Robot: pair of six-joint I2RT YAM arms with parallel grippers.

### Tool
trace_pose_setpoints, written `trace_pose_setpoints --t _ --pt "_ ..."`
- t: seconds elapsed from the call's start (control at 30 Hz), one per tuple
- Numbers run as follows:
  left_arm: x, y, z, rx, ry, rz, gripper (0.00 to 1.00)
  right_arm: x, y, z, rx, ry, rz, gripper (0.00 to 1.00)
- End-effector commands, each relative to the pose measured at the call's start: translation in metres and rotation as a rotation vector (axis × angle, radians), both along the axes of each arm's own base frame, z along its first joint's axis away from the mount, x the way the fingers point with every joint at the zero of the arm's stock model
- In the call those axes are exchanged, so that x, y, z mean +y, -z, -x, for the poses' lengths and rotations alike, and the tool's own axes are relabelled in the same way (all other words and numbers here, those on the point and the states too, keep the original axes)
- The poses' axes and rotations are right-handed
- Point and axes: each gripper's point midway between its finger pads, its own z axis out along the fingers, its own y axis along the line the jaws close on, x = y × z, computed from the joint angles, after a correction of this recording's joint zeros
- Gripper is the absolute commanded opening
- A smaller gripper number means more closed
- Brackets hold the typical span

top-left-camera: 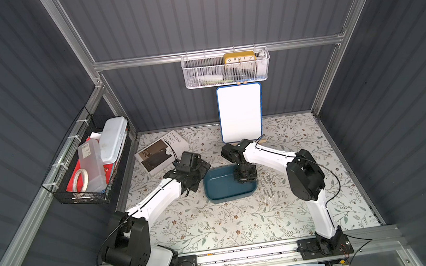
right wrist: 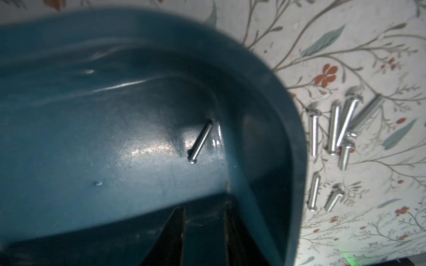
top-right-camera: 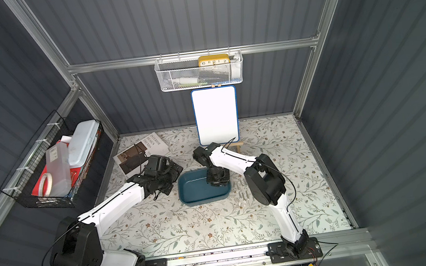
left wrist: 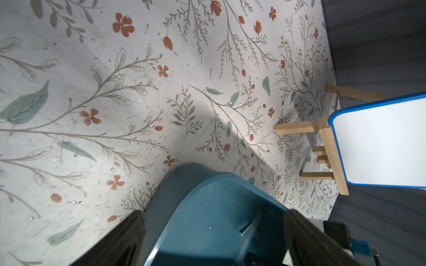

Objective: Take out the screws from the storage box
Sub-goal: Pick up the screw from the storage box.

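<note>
The dark teal storage box (top-left-camera: 221,190) (top-right-camera: 194,191) sits mid-table. One silver screw (right wrist: 200,142) (left wrist: 246,228) lies on its floor near a rounded corner. Several other screws (right wrist: 341,129) (top-left-camera: 267,186) (top-right-camera: 243,191) lie on the mat just right of the box. My right gripper (right wrist: 204,208) (top-left-camera: 243,180) points down into the box's right end, open by a narrow gap with nothing between its fingers, a short way from the screw. My left gripper (left wrist: 213,213) (top-left-camera: 193,185) is wide open at the box's left end, and a corner of the box (left wrist: 207,202) lies beyond and below its fingers.
A white board on a wooden easel (top-left-camera: 241,112) stands behind the box. A magazine (top-left-camera: 162,151) lies at the back left. A black wire basket (top-left-camera: 87,167) hangs on the left wall and a white mesh basket (top-left-camera: 226,68) on the back rail.
</note>
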Motion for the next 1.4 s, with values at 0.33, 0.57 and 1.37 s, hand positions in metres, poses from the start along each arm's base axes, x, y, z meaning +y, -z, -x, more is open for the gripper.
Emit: trace_pose_setpoints --t 0.33,0.57,1.37 --pt "0.001 0.013 -0.005 0.007 0.012 -0.051 0.97 -0.006 0.022 -0.025 -0.022 0.118 -0.022 0.32" --pt "0.0 0.015 -0.007 0.01 0.016 -0.056 0.98 -0.004 0.02 -0.034 -0.053 0.154 -0.045 0.34" --pt "0.0 0.019 -0.006 0.018 0.023 -0.056 0.98 -0.008 0.033 -0.029 -0.048 0.234 -0.004 0.35"
